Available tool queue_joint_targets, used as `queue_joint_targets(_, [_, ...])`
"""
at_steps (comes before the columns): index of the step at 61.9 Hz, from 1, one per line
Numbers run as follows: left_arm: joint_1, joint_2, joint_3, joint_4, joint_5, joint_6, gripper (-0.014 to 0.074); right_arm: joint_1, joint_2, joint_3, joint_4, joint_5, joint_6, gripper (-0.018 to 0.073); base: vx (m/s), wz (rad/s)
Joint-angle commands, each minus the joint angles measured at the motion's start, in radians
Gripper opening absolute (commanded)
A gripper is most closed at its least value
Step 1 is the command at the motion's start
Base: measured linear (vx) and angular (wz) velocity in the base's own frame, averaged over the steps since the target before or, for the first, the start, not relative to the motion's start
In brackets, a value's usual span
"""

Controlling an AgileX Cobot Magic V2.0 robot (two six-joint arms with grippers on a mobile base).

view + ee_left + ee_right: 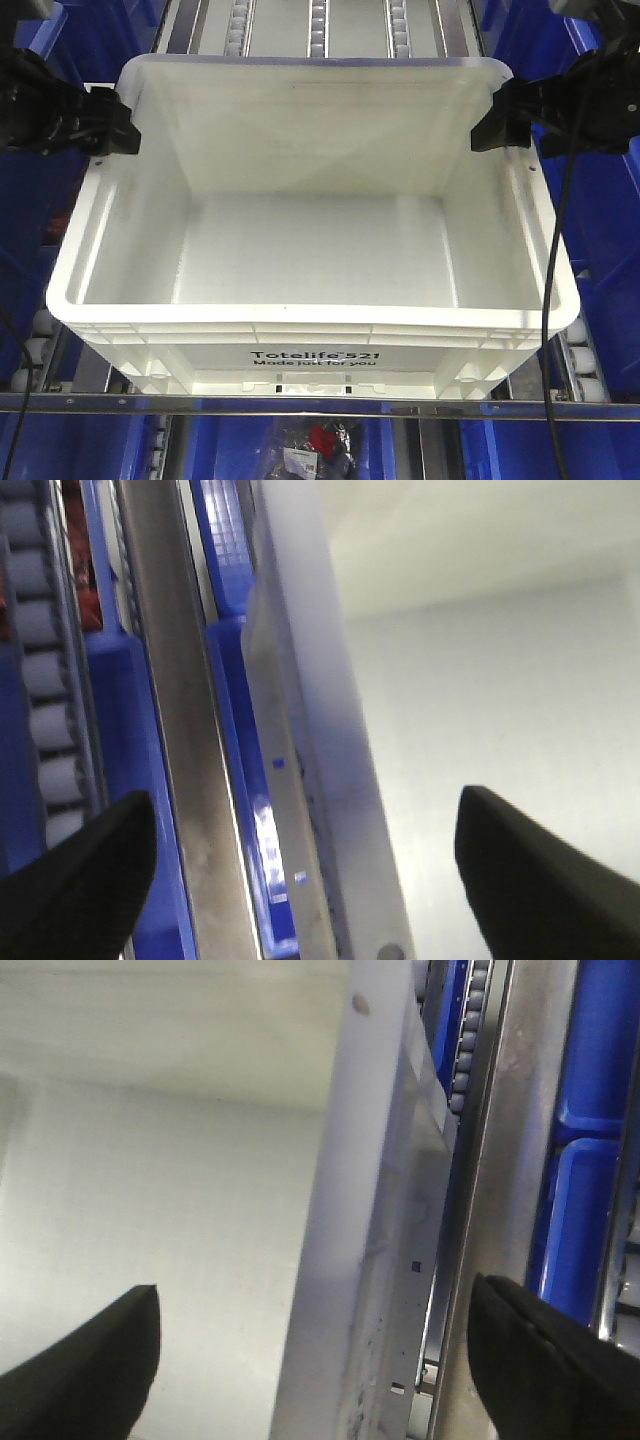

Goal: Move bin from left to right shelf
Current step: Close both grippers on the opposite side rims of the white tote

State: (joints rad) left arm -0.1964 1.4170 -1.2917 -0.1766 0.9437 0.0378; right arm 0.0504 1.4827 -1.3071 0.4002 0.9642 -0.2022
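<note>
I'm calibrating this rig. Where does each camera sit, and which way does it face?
Front view: above and behind the arms, looking forward and down into the bin on the roller shelf; left gripper and right gripper show at its side rims.
Left wrist: on the left arm, looking past its fingers straddling the bin's left wall.
Right wrist: likewise, fingers straddling the right wall.
Shared: all three see the bin.

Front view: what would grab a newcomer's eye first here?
The big white bin fills the centre, empty, on the roller shelf, with black Totelife 521 print on its front. The black left gripper and right gripper sit at its two side rims, each open and straddling the wall. Blue bins flank it.
</note>
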Motion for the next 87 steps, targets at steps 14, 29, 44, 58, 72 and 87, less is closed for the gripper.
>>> queue_joint_targets(14, [-0.008, 0.052, -0.033, -0.068, -0.025, 0.003, 0.0584, -0.004, 0.017, -0.033, 0.023, -0.008, -0.011, 0.0594, 0.00, 0.00])
queue_joint_targets(29, [-0.008, 0.073, -0.033, -0.068, -0.028, 0.003, 0.0584, -0.004, 0.039, -0.033, 0.023, -0.002, -0.011, 0.0594, 0.00, 0.00])
queue_joint_targets(44, [-0.008, 0.084, -0.033, -0.069, -0.033, 0.004, 0.0584, -0.004, 0.050, -0.033, 0.024, -0.009, -0.020, 0.0594, 0.00, 0.00])
queue_joint_targets(58, [-0.008, 0.084, -0.033, -0.069, -0.037, 0.004, 0.0584, -0.004, 0.054, -0.033, 0.025, -0.011, -0.022, 0.0594, 0.00, 0.00])
queue_joint_targets(72, [-0.008, 0.084, -0.033, -0.069, -0.038, 0.004, 0.0584, -0.004, 0.054, -0.033, 0.031, -0.014, -0.028, 0.0594, 0.00, 0.00])
queue_joint_targets(87, [-0.008, 0.084, -0.033, -0.095, -0.038, 0.005, 0.0584, -0.004, 0.054, -0.033, 0.141, -0.024, -0.067, 0.0593, 0.00, 0.00])
